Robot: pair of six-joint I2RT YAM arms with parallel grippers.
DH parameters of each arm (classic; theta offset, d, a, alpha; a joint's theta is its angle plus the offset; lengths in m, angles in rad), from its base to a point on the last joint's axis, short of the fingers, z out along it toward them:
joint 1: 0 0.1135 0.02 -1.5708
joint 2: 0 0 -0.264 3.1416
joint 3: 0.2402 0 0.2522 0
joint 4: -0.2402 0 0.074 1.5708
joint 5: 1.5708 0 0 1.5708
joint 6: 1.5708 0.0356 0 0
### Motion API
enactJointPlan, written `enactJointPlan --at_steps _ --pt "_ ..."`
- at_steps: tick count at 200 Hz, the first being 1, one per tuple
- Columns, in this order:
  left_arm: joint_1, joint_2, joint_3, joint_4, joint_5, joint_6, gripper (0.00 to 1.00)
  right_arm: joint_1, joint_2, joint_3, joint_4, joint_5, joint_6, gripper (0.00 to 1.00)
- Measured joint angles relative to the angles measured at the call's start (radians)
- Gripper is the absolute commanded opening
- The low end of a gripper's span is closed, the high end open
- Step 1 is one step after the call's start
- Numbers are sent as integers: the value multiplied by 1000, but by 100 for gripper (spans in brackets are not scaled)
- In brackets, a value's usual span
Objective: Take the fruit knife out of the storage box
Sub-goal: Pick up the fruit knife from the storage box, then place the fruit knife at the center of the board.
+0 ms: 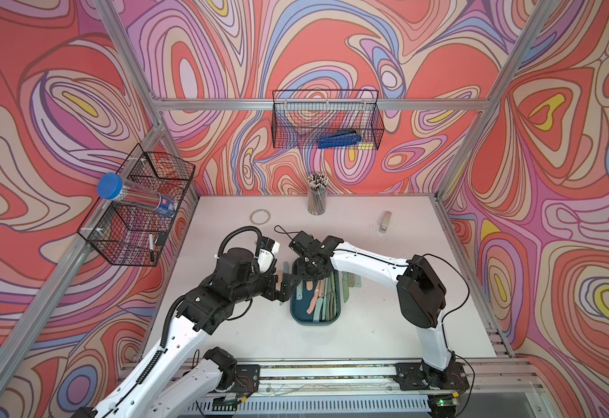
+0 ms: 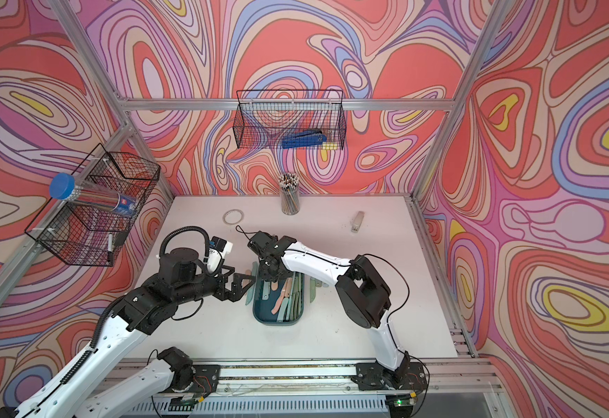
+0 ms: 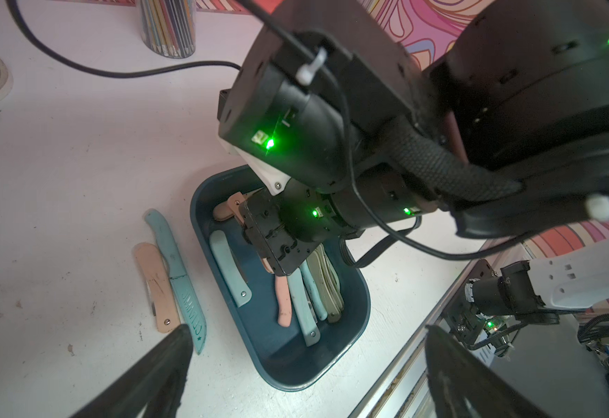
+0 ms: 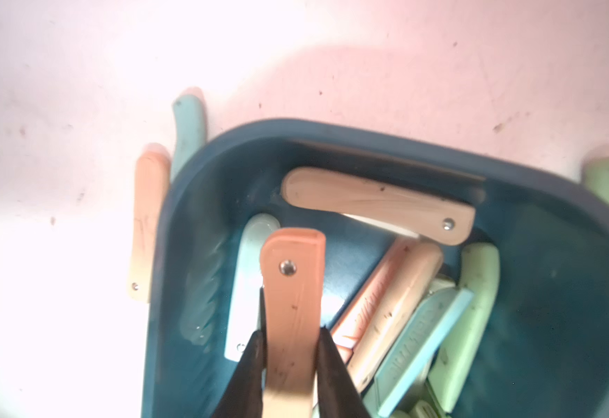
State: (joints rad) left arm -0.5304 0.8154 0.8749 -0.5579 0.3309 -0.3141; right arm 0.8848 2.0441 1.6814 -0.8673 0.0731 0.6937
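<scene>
Top views: swirly walls, scuffed table; left claw wide, right claw tight on an apparently folded fruit knife.

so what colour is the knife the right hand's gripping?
Peach-orange with a silver rivet; the knife shows best in the right wrist view.

The knife handle between my right fingers looks like matt peach plastic, lightly scuffed, with a shiny metal rivet. My fingers are matt black plastic. The box is smooth teal plastic with a soft sheen. The table is a matt white, speckled with grime. The baskets are thin black wire; the frame is brushed metal. The pencil cup is clear and glossy.
</scene>
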Motion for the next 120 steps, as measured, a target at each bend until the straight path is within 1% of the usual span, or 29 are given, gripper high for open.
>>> enactJointPlan --at_steps 30,63,92,120 --pt "0 -7 -1 7 27 1 100 -16 -44 -22 -6 0 -7 20" --pt "0 -7 -3 20 64 5 100 -71 -131 -90 -18 2 -33 20" --pt "0 -8 -9 31 82 5 100 -156 -235 -171 -29 3 -71 20" --pt "0 -8 -13 32 84 6 100 -263 -334 -294 -23 -3 -129 21"
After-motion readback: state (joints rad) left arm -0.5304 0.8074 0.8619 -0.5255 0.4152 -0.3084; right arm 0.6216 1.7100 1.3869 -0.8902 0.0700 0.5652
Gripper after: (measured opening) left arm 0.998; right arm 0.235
